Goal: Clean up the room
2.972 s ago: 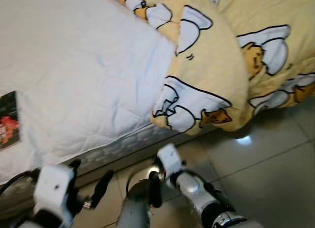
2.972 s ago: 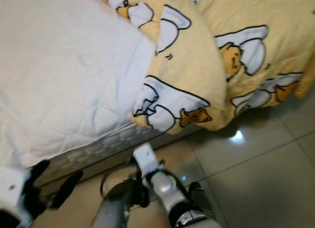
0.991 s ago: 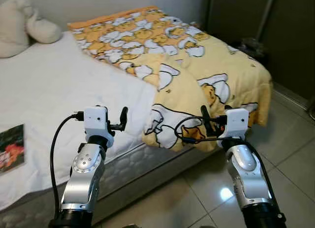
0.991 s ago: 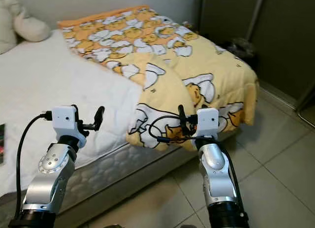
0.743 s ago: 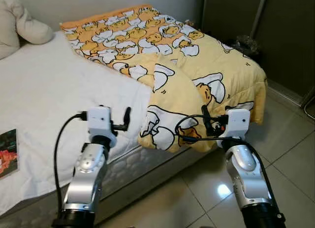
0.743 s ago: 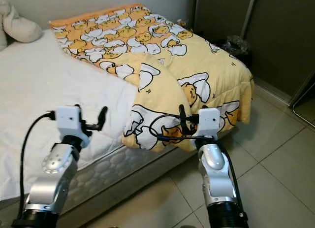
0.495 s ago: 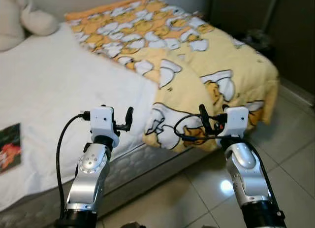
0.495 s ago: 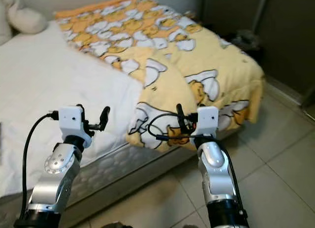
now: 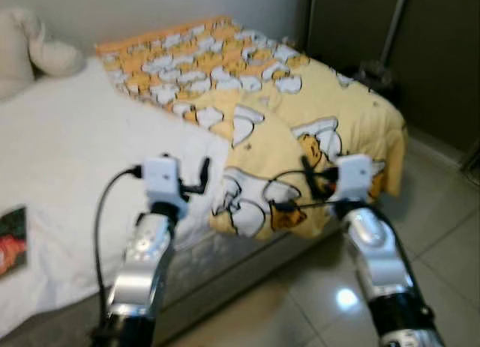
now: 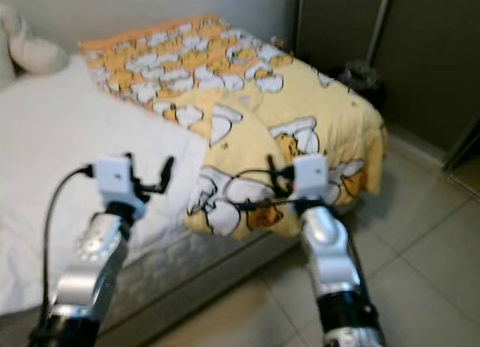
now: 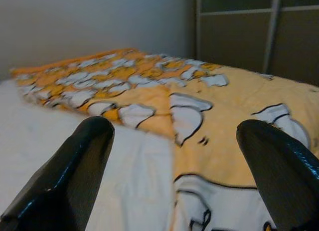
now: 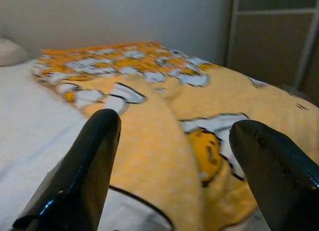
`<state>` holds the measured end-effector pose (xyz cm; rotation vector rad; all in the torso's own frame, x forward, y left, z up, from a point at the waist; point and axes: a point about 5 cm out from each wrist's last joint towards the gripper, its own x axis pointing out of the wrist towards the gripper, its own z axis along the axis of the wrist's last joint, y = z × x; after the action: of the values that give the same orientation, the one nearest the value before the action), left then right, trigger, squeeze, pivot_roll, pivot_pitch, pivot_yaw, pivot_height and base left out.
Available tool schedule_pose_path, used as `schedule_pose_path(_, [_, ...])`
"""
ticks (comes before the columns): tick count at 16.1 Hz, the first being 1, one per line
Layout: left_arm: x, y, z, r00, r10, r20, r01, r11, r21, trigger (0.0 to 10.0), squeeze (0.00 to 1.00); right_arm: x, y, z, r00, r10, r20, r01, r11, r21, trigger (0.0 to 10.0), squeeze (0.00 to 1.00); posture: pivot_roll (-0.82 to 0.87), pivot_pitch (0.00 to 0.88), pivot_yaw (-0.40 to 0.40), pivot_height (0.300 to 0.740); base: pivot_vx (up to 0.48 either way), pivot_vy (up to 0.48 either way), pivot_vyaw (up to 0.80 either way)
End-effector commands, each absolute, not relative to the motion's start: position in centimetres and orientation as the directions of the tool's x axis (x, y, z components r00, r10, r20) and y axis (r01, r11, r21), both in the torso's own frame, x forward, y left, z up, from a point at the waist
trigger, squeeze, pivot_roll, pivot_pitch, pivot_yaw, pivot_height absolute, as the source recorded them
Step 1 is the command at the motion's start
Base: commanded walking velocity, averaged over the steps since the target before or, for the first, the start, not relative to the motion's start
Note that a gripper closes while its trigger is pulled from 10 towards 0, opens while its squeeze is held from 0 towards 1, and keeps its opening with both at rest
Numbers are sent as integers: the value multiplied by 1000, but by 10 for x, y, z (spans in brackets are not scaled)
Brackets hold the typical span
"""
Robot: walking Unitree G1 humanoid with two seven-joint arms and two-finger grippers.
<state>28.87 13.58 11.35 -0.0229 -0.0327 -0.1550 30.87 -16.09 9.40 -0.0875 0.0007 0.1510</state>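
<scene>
Tiled floor [image 9: 442,234] fronts a bed [image 9: 67,152] (yellow quilt [image 9: 300,122] overhanging), both jaws spread, empty.

Bunched yellow blanket [image 9: 300,130] ahead, bare white sheet [image 9: 82,160] leftward, tiled floor [image 9: 442,234] rightward

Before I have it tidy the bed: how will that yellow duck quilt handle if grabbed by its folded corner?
Likely floppy: the quilt already drapes over the mattress edge in soft folds. It looks puffy, so probably light but bulky. Both open grippers, left gripper and right gripper, hover short of it.
</scene>
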Motion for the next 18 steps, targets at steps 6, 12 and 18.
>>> schedule_pose_path(6, [294, 138, 112, 990, -140, 25, 140, 989, -36, 10000, 0, 312, -152, 97, 985, 172, 9, -171, 982, -83, 10000, 0, -144, 0, 126, 740, 465, 0, 0])
schedule_pose_path(12, [296, 139, 102, 991, -126, -38, 126, 992, -3, 10000, 0, 307, -156, 95, 984, 178, -2, -177, 980, -90, 10000, 0, -151, 0, 133, 740, 375, 0, 0])
schedule_pose_path(18, [309, 145, 95, 993, -74, -95, 75, 997, 11, 10000, 0, 297, -172, 92, 989, 145, -14, -145, 984, -101, 10000, 0, -196, 0, 159, 740, 0, 0, 0])
